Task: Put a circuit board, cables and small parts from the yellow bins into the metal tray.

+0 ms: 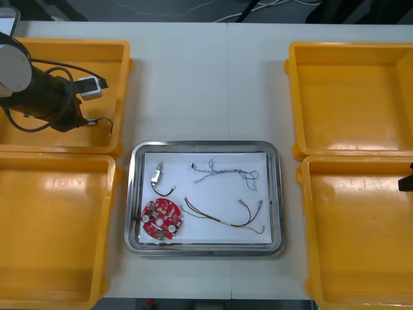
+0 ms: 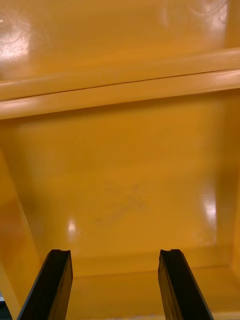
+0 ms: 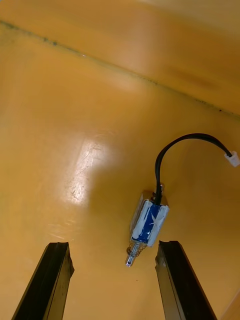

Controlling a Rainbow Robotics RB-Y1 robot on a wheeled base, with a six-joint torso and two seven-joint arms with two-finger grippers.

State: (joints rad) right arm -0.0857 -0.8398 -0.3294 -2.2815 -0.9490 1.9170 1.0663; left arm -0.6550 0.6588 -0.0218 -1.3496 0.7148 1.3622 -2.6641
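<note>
Between the left fingers (image 3: pixel 52 280), spread wide and empty, lay a small metal part (image 3: pixel 149 222) on the floor of a yellow bin (image 3: pixel 75 125), just beside one finger (its black lead (image 3: pixel 185 142) trailing away). Closing off-centre could flick it aside. Counted: four bins, one tray (image 1: pixel 205 146), one circuit board (image 1: pixel 161 219), two cables (image 1: pixel 226 171), two parts. The right fingers (image 2: pixel 52 285) gaped, empty.

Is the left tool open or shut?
Open. The left tool has its fingers apart over the yellow bin; the small metal part lies beside one, unclamped.

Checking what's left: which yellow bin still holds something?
The far left bin: a small metal part with a black cable lies there, under the open left gripper. The other three look bare.
</note>
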